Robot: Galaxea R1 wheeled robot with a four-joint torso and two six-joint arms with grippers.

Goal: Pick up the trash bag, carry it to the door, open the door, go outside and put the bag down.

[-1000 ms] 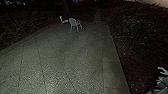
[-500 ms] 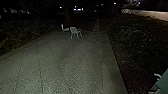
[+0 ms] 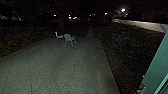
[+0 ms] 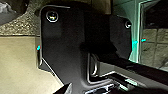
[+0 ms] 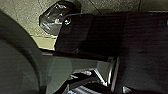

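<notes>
Trash bag (image 5: 51, 18), dark and glossy, shows against the speckled paving (image 3: 55, 65), though whether it rests there or hangs above I cannot tell. Whether either claw is clenched, released or grasping anything, I cannot tell either. Farther out stands a pale chair (image 3: 68, 38), with a green frame (image 3: 156, 60) at the right of the head view.

The bag (image 5: 51, 20), dark, glossy and creased, shows against speckled paving (image 5: 23, 15) with thin seams; whether it touches down is unclear. The robot's dark plate (image 5: 100, 35) hides its edge toward four o'clock. Toward the bag's seven o'clock shows a smooth yellowish strip (image 5: 45, 43).
</notes>
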